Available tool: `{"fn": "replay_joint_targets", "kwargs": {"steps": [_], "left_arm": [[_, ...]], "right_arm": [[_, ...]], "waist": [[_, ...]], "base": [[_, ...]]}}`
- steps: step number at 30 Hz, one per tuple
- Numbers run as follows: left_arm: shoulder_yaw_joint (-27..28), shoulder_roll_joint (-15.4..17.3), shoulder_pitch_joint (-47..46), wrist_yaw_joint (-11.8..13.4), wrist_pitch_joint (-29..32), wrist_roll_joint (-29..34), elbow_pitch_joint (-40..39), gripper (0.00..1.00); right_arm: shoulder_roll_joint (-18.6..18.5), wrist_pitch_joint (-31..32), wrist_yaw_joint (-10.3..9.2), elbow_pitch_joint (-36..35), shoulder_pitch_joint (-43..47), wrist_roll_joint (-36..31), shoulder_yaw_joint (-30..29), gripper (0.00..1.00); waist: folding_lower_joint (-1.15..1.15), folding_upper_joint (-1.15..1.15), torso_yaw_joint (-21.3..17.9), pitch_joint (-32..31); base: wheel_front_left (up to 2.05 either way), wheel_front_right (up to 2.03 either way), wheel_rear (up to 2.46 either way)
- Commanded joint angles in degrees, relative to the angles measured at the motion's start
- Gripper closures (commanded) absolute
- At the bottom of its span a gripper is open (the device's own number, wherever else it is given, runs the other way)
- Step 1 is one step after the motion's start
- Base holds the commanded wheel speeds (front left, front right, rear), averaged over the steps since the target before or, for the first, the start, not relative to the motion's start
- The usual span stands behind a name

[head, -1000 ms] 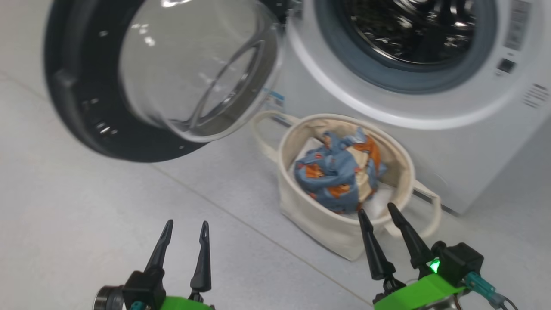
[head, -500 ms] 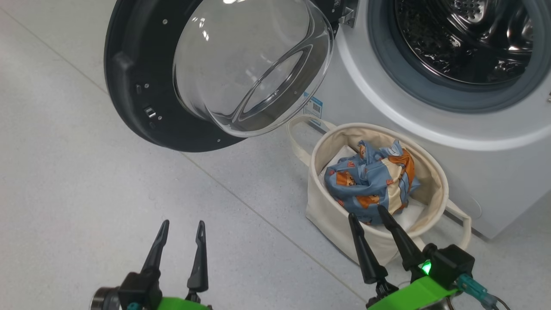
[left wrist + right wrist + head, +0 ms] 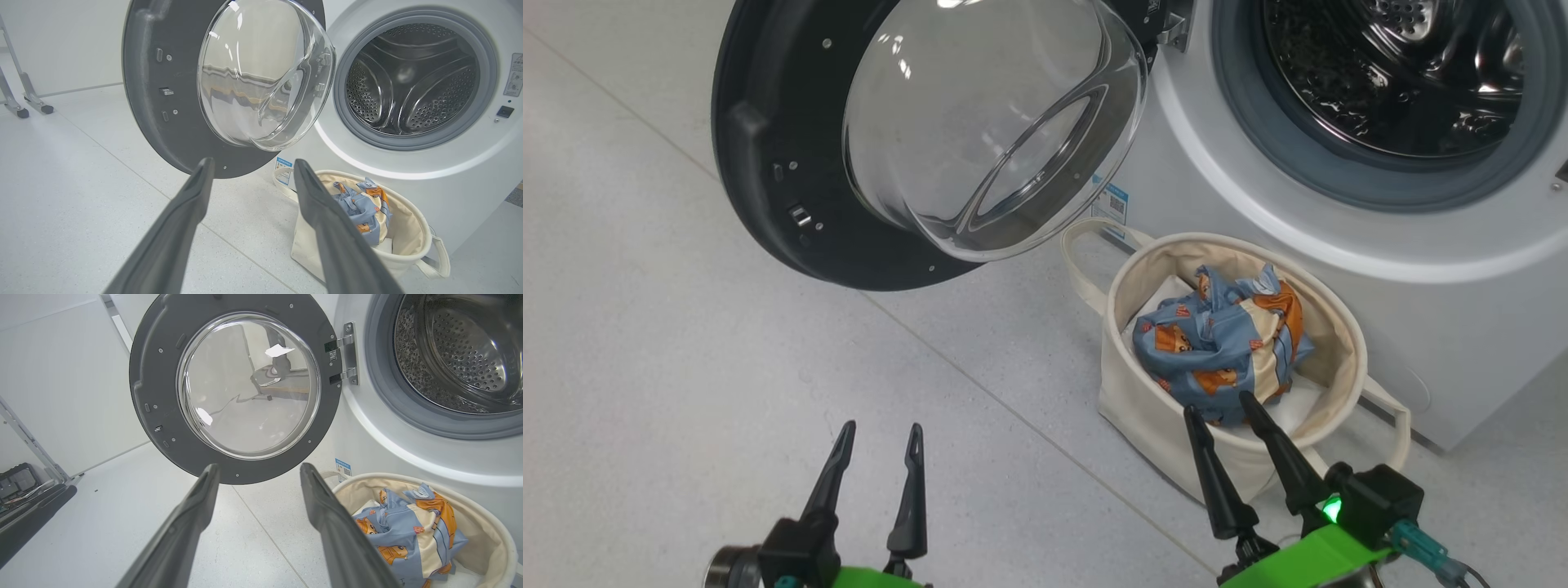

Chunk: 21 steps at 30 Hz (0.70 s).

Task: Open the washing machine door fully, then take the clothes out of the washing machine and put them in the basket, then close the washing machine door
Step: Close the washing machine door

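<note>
The washing machine (image 3: 1339, 245) stands at the upper right, its steel drum bare inside. Its round black door (image 3: 792, 139) with the clear porthole (image 3: 988, 122) is swung wide open to the left. The cream basket (image 3: 1135, 408) sits on the floor below the drum opening, and the blue bear-print clothes (image 3: 1225, 343) lie bunched inside it. My left gripper (image 3: 882, 433) is open over bare floor, well left of the basket. My right gripper (image 3: 1218, 404) is open with nothing between its fingers, its tips just at the basket's near rim. The door (image 3: 163, 388) fills the upper middle of the right wrist view.
A white sheet (image 3: 1298, 404) lies under the clothes in the basket. Pale tiled floor (image 3: 686, 367) spreads left and in front of the machine. A metal frame leg (image 3: 24, 106) stands far left against the wall. A dark flat object (image 3: 24, 498) lies at the left edge.
The head camera has swung, so the whole scene sits further right and sharper than a second ago. Both grippers hold the same open pose; the clothes stay in the basket.
</note>
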Motion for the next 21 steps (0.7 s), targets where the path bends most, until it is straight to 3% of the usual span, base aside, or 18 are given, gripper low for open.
{"fn": "replay_joint_targets", "kwargs": {"steps": [1, 21], "left_arm": [[1.6, 0.1, -1.4, 0.2, -0.3, 0.1, -1.6, 0.00], [2.1, 0.1, -1.2, 0.2, -0.3, 0.3, -1.7, 0.00]], "right_arm": [[0.0, -0.7, 0.01, -1.7, -1.2, 0.1, 1.4, 0.00], [0.0, -0.7, 0.01, -1.4, -0.8, -0.1, 1.6, 0.00]], "waist": [[0.00, 0.00, -0.1, -0.1], [0.00, 0.00, -0.2, -0.7]], "base": [[0.00, 0.00, 0.00], [0.00, 0.00, 0.00]]}}
